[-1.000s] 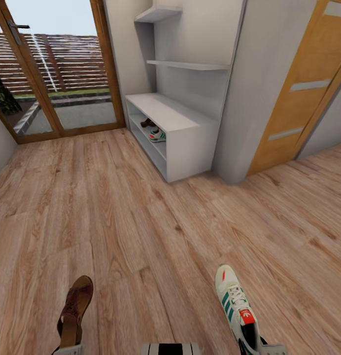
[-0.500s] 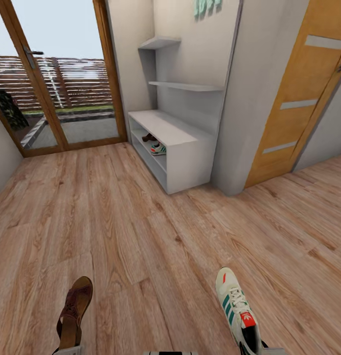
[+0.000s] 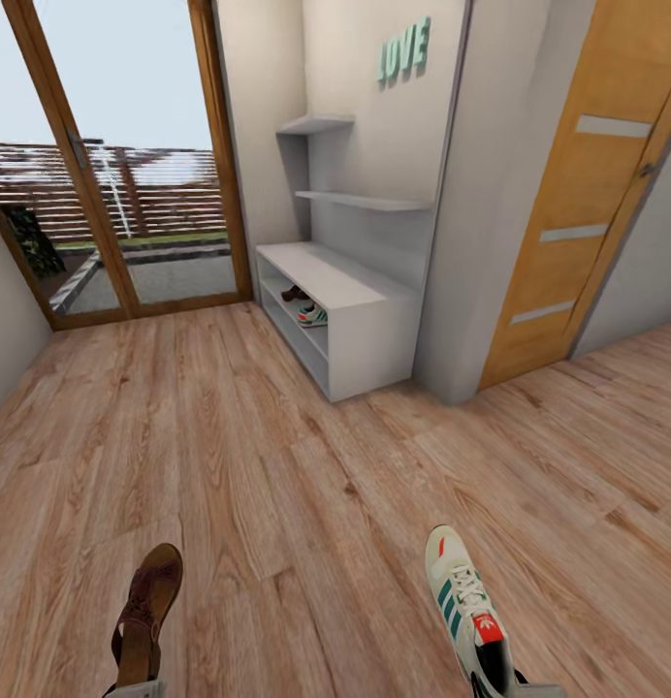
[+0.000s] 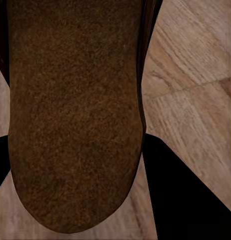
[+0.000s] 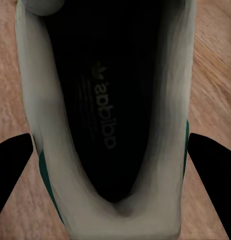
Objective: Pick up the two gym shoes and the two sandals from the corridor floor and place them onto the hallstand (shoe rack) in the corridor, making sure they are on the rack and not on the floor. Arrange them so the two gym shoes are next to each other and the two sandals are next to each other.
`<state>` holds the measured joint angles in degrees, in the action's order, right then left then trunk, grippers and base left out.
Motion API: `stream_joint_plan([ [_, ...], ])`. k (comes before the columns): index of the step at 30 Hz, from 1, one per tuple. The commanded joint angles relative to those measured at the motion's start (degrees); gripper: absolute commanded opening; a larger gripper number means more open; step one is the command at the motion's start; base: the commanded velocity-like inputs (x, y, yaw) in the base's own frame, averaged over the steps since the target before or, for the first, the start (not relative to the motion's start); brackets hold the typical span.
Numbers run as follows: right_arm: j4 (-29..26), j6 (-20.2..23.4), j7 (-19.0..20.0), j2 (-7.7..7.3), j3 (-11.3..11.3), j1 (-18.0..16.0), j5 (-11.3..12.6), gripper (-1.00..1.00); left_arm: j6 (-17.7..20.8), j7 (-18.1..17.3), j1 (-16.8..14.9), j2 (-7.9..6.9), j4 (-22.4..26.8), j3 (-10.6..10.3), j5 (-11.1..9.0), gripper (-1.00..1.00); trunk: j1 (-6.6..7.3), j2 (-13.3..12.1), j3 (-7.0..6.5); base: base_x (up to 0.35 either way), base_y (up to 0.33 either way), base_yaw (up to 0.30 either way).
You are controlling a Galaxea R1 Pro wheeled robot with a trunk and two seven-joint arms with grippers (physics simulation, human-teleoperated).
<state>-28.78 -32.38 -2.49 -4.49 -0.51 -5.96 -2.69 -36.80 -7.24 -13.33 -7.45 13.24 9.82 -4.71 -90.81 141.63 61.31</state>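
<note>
A dark brown sandal [image 3: 146, 611] hangs low at the left of the head view, heel end in my left gripper [image 3: 132, 690]. Its sole [image 4: 75, 115] lies between the black fingers [image 4: 188, 200], which are shut on it. A white gym shoe [image 3: 466, 601] with teal stripes is held by its heel in my right gripper [image 3: 515, 686]. The shoe's dark opening [image 5: 103, 115] sits between that gripper's fingers [image 5: 13, 170]. The grey hallstand [image 3: 345, 281] stands ahead across the corridor floor [image 3: 277, 465]. Inside its low bench lie a second gym shoe [image 3: 312, 315] and a second sandal [image 3: 295, 293], side by side.
A glass door [image 3: 132, 194] with a wooden frame is at the far left. A grey wall pier [image 3: 481, 242] and a wooden door [image 3: 578, 223] stand right of the hallstand. Wood planks stretch open between me and the rack.
The head camera has tilted up, so the hallstand sits lower in the picture and teal wall letters have come into view. Both shoes stay held in the same place.
</note>
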Motion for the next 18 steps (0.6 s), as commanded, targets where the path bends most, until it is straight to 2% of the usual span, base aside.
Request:
stream_joint_plan([
  [1, 0.04, -0.14, -0.27, 0.01, -0.02, -0.02, -0.29, -1.0, -0.09, -0.49, -0.03, -0.01, -0.06, 0.2, -0.3, -1.0, 0.24, -0.4, -0.23, 0.0, 0.0, 0.0],
  [10, -0.03, -0.14, -0.29, 0.05, -0.02, -0.02, -0.24, -1.0, -0.04, -0.49, -0.03, -0.02, -0.06, 0.2, -0.3, -1.0, 2.21, -4.01, -2.57, 0.0, 0.0, 0.0],
  [18, -0.73, -0.19, -0.31, 0.08, -0.09, -0.02, -0.12, -1.0, -0.09, -0.49, -0.03, -0.02, -0.06, 0.2, -0.3, -1.0, 3.97, -7.22, -4.12, 0.0, 0.0, 0.0],
])
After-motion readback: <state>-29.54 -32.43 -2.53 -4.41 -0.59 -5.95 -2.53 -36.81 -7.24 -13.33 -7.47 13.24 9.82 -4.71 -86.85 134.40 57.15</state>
